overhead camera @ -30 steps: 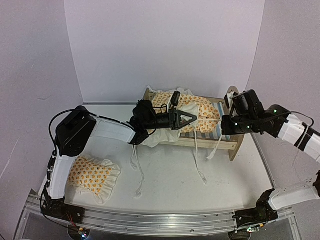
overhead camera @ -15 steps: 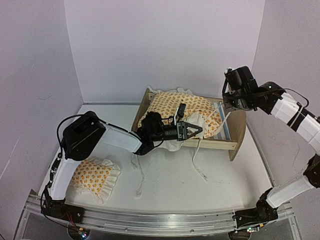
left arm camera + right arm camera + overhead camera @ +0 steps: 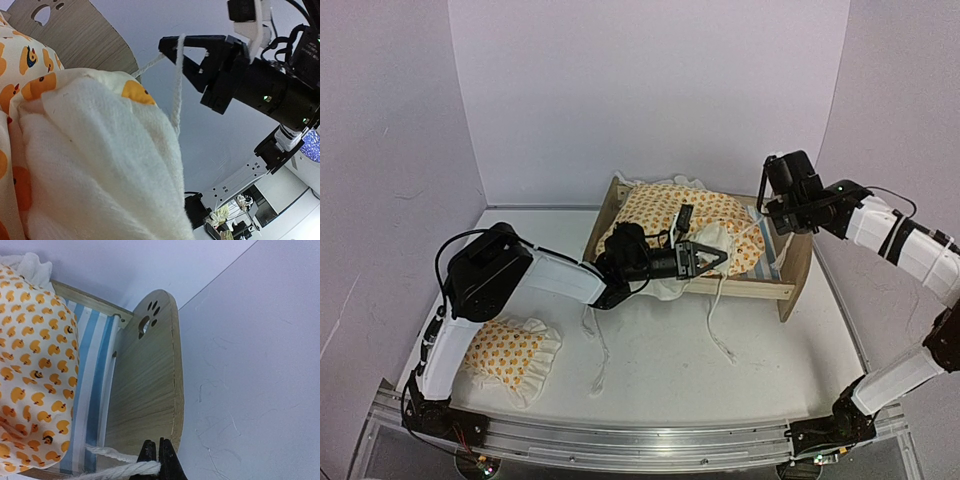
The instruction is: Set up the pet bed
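Observation:
The pet bed (image 3: 790,285) stands at the back right, its rounded plywood headboard (image 3: 150,385) with paw cutouts to the right and its blue-and-white striped mattress (image 3: 92,370) showing beside it. An orange-patterned blanket (image 3: 685,215) covers most of the mattress. My left gripper (image 3: 718,258) is shut on the blanket's near corner, whose white underside (image 3: 90,165) hides its fingers in the left wrist view. Above the headboard, my right gripper (image 3: 159,460) is shut on a white cord (image 3: 120,471) of the blanket. That cord (image 3: 176,85) runs taut from the blanket up to the right gripper (image 3: 172,45).
A small matching ruffled pillow (image 3: 505,350) lies on the table at the front left, beside the left arm's base. Loose white cords (image 3: 595,345) trail from the blanket over the bed's near rail onto the table (image 3: 770,380). Purple walls enclose the back and sides.
The right gripper rose from beside the headboard to above it, drawing the cord up. The left gripper moved right and toward the bed's near rail with the blanket corner.

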Tool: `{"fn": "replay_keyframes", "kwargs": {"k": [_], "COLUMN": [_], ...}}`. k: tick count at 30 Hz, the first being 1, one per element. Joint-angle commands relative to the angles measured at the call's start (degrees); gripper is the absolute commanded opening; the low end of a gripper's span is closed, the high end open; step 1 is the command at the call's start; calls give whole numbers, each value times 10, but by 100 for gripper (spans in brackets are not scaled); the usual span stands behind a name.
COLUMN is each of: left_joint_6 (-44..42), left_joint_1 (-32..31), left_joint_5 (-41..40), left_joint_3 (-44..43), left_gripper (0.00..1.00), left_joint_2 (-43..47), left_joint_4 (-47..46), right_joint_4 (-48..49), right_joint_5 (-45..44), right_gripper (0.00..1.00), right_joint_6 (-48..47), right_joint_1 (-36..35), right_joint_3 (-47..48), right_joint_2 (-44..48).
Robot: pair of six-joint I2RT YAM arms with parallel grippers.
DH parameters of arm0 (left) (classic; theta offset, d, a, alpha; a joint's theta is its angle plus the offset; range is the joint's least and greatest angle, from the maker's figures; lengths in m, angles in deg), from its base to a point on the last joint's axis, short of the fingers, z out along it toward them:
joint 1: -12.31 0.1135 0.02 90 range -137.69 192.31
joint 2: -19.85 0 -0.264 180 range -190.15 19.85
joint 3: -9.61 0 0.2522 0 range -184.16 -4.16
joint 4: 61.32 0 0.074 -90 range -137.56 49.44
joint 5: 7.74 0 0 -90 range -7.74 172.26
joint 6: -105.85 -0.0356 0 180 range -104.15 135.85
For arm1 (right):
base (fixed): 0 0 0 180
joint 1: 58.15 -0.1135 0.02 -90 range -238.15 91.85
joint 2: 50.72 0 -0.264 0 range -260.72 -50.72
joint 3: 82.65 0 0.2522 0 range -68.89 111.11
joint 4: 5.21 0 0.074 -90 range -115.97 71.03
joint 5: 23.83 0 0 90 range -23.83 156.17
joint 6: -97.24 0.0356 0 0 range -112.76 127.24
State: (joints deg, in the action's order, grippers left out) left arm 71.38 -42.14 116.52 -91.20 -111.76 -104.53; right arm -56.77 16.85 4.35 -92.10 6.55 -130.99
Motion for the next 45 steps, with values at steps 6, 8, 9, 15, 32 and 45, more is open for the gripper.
{"fn": "replay_keyframes", "kwargs": {"k": [6, 8, 9, 15, 32, 45], "left_joint_6": [2, -3, -7, -10, -7, -10], "left_joint_1": [0, 1, 1, 6, 9, 13], "left_joint_5": [9, 8, 7, 5, 8, 6], "left_joint_3": [-36, -32, -28, -22, -22, -18], "left_gripper": [0, 0, 0, 0, 0, 0], "left_joint_2": [-16, -10, -7, -2, -2, 1], "left_joint_4": [-17, -17, -17, -16, -16, -16], "right_joint_4": [63, 62, 62, 32, 30, 52], "right_joint_5": [-38, -37, -29, -4, 35, 90], "right_gripper": [0, 0, 0, 0, 0, 0], "right_joint_6": [53, 54, 52, 67, 57, 129], "right_joint_1": [20, 19, 20, 20, 20, 20], "right_joint_3": [-83, -85, -82, -43, -66, -145], "right_joint_2": [-1, 13, 21, 67, 47, 5]}}
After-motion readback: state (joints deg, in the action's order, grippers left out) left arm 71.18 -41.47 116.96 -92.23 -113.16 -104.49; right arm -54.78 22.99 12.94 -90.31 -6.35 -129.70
